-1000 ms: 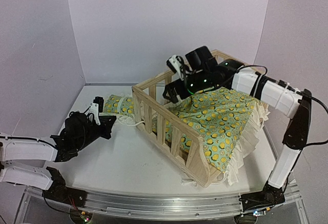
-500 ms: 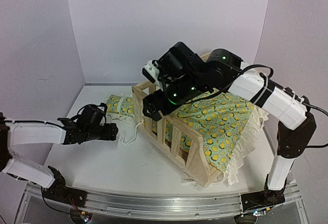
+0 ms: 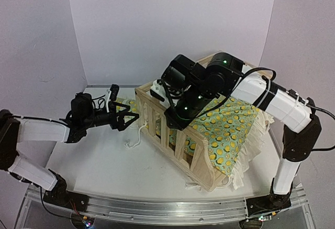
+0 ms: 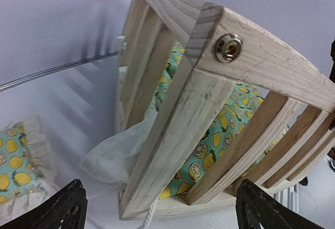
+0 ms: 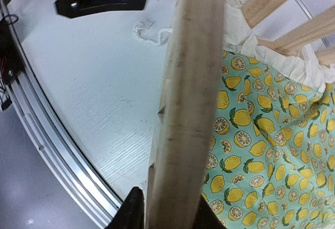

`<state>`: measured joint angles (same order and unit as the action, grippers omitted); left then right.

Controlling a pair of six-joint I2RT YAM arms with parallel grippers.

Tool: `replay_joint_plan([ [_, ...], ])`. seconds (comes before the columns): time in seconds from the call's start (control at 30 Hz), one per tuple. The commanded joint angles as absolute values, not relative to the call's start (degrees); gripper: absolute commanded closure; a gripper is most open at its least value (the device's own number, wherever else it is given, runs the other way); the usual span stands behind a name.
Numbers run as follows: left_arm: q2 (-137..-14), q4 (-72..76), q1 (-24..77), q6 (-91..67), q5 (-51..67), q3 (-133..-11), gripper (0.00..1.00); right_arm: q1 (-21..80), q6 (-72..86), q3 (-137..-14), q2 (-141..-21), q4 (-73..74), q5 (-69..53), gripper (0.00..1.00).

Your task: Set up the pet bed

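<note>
The pet bed (image 3: 205,172) is a pale pine slatted frame standing at an angle on the white table. Its lemon-print cushion (image 3: 230,124) with a cream ruffle lies inside and spills over the low right side. My right gripper (image 3: 175,118) reaches over the bed and is shut on the near side's top rail (image 5: 188,82), one black finger (image 5: 131,210) on each face. The left gripper (image 3: 125,118) is open and empty, facing the bed's left corner post (image 4: 172,129). The small matching pillow (image 3: 120,105) lies on the table behind the left gripper, outside the frame.
A white cord (image 3: 133,137) trails on the table by the bed's left corner, with cream ruffle bulging out between the slats (image 4: 112,155). An aluminium rail (image 3: 157,208) runs along the front edge. Walls close in at the back and both sides.
My left gripper opened and swung right and back toward the bed's corner. The right gripper moved from above the cushion to the near top rail and closed on it.
</note>
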<state>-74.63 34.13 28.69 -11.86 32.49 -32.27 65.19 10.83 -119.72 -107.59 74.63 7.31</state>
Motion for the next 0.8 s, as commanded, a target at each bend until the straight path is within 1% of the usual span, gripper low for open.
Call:
replay_joint_plan([
  [0.0, -82.7, 46.7, 27.2, -7.4, 50.5, -42.7, 0.01, 64.8, 0.9, -115.8, -103.0, 77.2, 6.0, 0.84],
  [0.1, -86.4, 46.6, 26.9, -6.6, 55.2, -46.2, 0.01, 64.8, -3.1, -112.8, -100.9, 76.2, 5.2, 0.87],
  [0.2, -90.0, 46.7, 27.0, -7.6, 61.5, -49.2, 0.03, 64.7, -7.7, -109.9, -98.4, 74.8, 1.1, 0.92],
  [0.27, -92.8, 46.7, 27.7, -10.1, 67.6, -52.4, 0.13, 64.7, -11.1, -107.0, -95.6, 72.6, 1.9, 0.98],
  [0.33, -93.9, 46.7, 30.0, -11.2, 70.2, -53.6, 0.22, 64.5, -15.3, -103.5, -92.6, 69.2, 3.9, 1.0],
  [0.4, -92.8, 46.6, 32.8, -9.2, 68.3, -51.9, 0.28, 63.8, -21.4, -97.6, -87.9, 62.7, 3.1, 1.0],
  [0.47, -91.4, 46.6, 35.0, -9.1, 65.8, -50.5, 0.4, 62.0, -27.7, -90.9, -82.5, 54.7, -0.1, 1.0],
  [0.5, -89.7, 46.7, 35.8, -9.4, 63.8, -49.5, 0.49, 60.9, -32.0, -87.7, -80.0, 51.5, -1.8, 1.0],
  [0.53, -87.7, 46.8, 36.7, -9.3, 61.1, -47.9, 0.56, 60.1, -34.6, -84.8, -78.3, 49.2, -1.9, 1.0],
  [0.63, -81.3, 47.0, 40.3, -7.4, 52.2, -42.3, 0.65, 53.7, -37.8, -81.1, -77.3, 47.7, -3.1, 1.0],
  [0.77, -79.6, 48.8, 49.4, -8.6, 43.5, -39.0, 0.75, 45.7, -42.2, -77.8, -77.7, 47.1, -4.7, 1.0],
])
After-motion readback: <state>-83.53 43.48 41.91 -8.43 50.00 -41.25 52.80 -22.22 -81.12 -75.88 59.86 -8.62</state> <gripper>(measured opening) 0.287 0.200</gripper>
